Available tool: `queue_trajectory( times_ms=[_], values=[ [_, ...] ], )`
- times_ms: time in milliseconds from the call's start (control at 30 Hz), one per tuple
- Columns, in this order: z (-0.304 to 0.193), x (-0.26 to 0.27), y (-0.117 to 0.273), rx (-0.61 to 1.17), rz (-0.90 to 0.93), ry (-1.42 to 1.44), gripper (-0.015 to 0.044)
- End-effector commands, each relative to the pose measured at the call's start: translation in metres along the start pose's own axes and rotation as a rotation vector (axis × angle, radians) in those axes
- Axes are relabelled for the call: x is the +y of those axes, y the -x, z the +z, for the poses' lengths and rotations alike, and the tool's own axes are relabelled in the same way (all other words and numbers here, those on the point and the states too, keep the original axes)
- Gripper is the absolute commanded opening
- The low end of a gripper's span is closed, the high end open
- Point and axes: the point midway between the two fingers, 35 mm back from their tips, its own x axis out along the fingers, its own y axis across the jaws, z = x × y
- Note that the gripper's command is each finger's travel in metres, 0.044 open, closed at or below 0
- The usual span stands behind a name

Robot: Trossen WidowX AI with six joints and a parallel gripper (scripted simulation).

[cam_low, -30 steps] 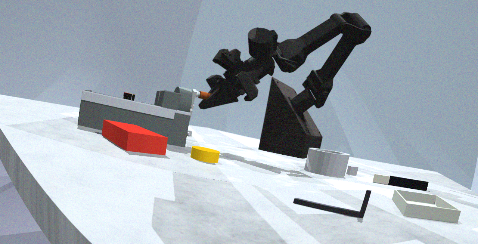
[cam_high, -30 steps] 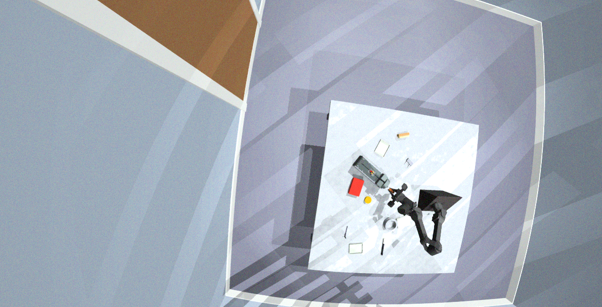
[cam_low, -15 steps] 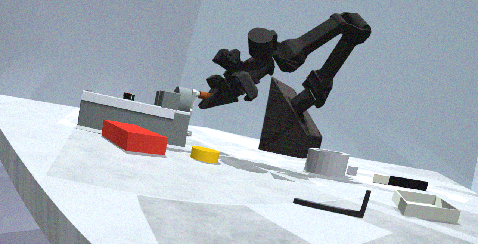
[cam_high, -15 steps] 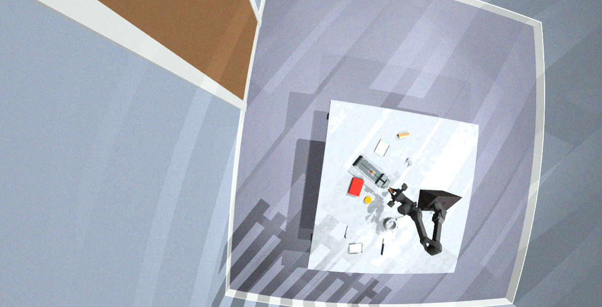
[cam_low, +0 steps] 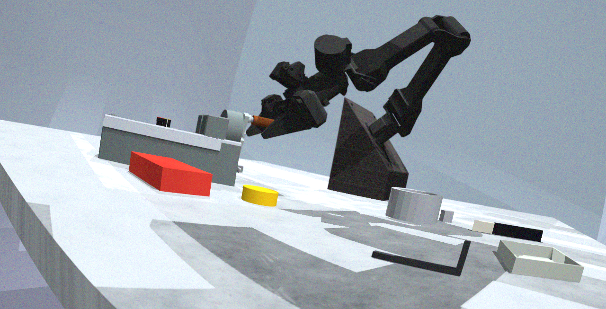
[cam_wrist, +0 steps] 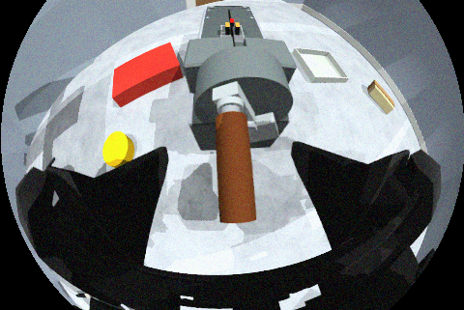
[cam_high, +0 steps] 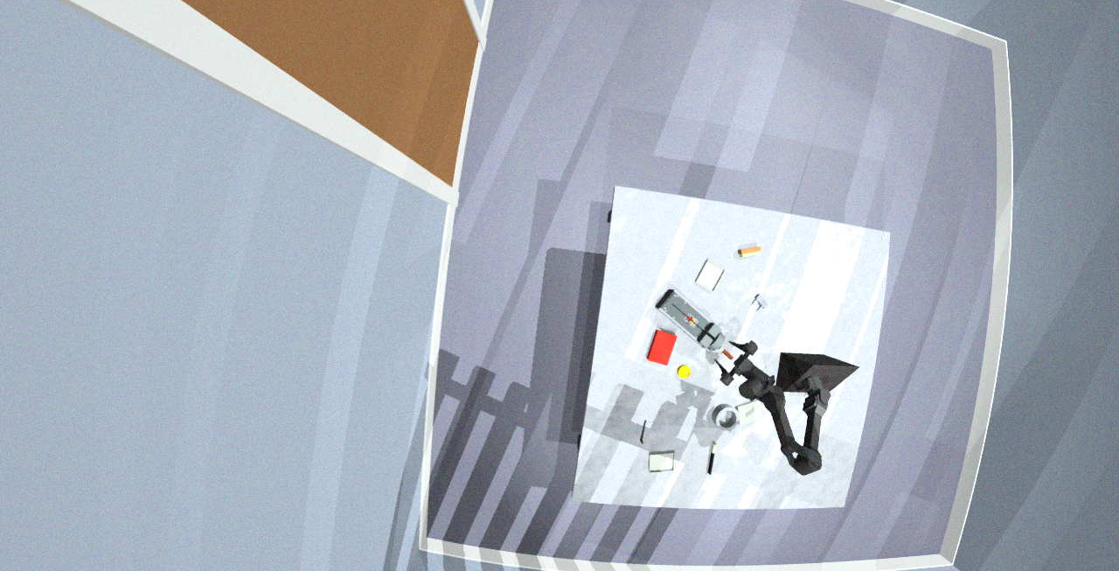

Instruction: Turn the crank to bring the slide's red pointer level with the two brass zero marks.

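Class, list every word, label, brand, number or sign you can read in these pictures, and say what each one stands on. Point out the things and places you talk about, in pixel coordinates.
There are none to read: no legible text shows on the grey machine (cam_high: 682,312) (cam_low: 169,148) (cam_wrist: 244,66), the red block (cam_high: 662,346) (cam_low: 169,173) (cam_wrist: 145,75) or the black arm (cam_high: 782,419) (cam_low: 402,48). Any marking too small or blurred to make out cannot be told.

The top view looks steeply down from far above the square white bench (cam_high: 829,293) (cam_low: 127,256) (cam_wrist: 164,252); exterior looks across it, close and low; wrist faces the grey box-shaped machine (cam_high: 680,309) (cam_low: 169,146) (cam_wrist: 244,69), also in both others.

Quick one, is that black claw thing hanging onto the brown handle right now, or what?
Gripper: open, holding nothing; the brown handle sits between its spread jaws.
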Motion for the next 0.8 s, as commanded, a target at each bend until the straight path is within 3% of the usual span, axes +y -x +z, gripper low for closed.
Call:
queue_trajectory(
  times_ms=[0, 600, 767],
  values=[
    [0.006, 0.001, 0.005, -0.001, 0.001, 0.003, 0.0440],
    [0.075, -0.003, 0.074, -0.002, -0.010, -0.005, 0.0440],
    [0.087, -0.001, 0.067, 0.004, 0.012, 0.012, 0.0440]
  ],
)
